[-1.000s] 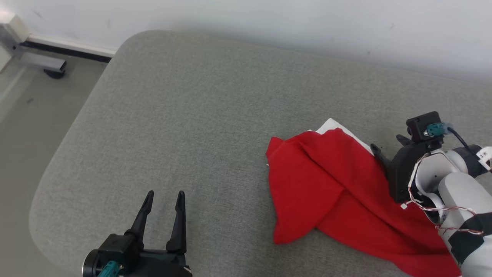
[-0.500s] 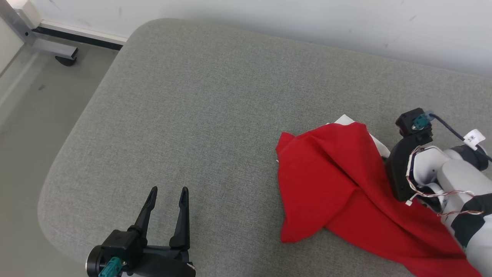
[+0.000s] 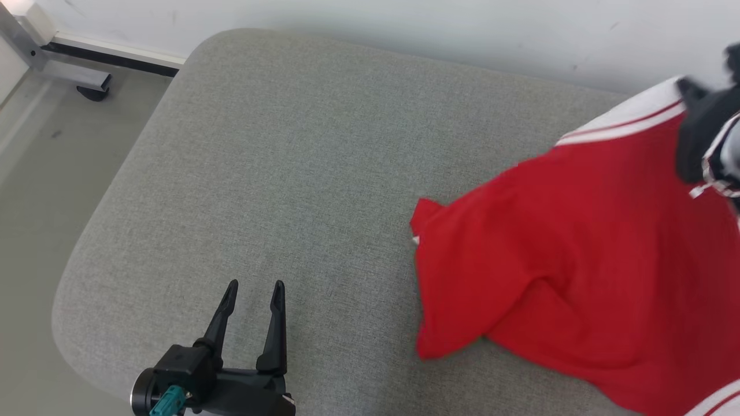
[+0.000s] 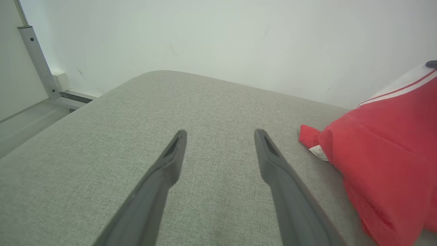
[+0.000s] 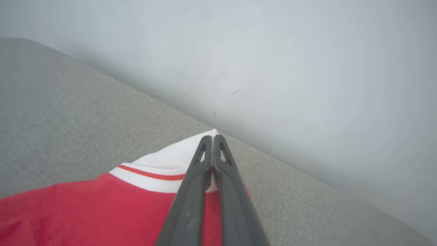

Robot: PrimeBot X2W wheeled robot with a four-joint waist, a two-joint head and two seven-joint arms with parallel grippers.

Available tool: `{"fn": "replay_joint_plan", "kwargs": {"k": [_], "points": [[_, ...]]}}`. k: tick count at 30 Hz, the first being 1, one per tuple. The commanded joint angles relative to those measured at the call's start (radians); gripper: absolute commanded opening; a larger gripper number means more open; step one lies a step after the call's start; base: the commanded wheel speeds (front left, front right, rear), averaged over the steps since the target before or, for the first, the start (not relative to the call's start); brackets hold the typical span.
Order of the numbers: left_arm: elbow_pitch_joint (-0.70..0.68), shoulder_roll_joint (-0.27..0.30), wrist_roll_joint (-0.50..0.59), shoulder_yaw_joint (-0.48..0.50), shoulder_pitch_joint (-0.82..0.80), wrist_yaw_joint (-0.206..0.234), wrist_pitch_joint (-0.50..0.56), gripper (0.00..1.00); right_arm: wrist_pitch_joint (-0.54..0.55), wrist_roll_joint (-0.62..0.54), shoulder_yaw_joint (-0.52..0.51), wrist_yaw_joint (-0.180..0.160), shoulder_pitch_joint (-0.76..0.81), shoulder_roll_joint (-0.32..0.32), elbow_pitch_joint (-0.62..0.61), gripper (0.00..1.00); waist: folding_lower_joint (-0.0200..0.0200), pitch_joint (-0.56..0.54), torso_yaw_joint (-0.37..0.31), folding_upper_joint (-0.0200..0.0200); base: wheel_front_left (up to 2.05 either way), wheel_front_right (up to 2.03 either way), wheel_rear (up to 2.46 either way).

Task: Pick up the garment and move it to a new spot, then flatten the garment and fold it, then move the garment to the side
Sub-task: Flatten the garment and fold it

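The garment (image 3: 555, 260) is red with a white, red-striped edge (image 3: 630, 118), and it hangs from a raised corner at the right of the head view down onto the grey cushion (image 3: 300, 162). My right gripper (image 5: 213, 138) is shut on that white edge (image 5: 164, 164), its dark body (image 3: 702, 144) high at the right edge of the head view. The garment's lower folds (image 4: 382, 164) still rest on the cushion. My left gripper (image 3: 253, 289) stands open near the cushion's front edge, well left of the garment, its fingers (image 4: 170, 160) holding nothing.
A pale wall (image 3: 404, 29) runs behind the cushion. At the far left lie the floor (image 3: 34, 173) and a metal frame foot (image 3: 81, 81). The cushion's rounded front-left edge (image 3: 75, 312) drops off near my left gripper.
My right gripper closed on the garment's white edge and rose up and to the right, lifting and spreading the red cloth. The left gripper stayed put.
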Motion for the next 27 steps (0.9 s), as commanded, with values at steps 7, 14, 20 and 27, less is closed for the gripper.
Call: {"fn": "replay_joint_plan", "kwargs": {"k": [7,14,20,27], "points": [[0.001,-0.001,-0.01,-0.018,-0.018,-0.002,-0.003,1.0,-0.099,-0.109,-0.068,-0.003,-0.139,-0.064,0.182,0.0,-0.0001,0.011,0.021,-0.0001,0.0,0.0,0.0],[0.001,-0.001,-0.006,-0.017,-0.012,0.002,-0.003,1.0,-0.184,-0.167,-0.112,-0.003,-0.169,-0.031,0.299,1.0,-0.0001,0.014,0.019,-0.0001,0.0,0.0,0.0],[0.004,-0.001,0.015,0.001,-0.003,0.0,-0.003,1.0,-0.263,-0.173,-0.126,-0.003,-0.159,-0.006,0.31,1.0,-0.0001,-0.014,-0.006,-0.0001,0.0,0.0,0.0],[0.003,-0.001,0.048,0.043,0.031,-0.005,-0.003,1.0,-0.401,-0.139,-0.139,-0.003,-0.09,0.035,0.264,1.0,-0.0001,-0.075,-0.071,-0.0001,0.0,0.0,0.0]]}}
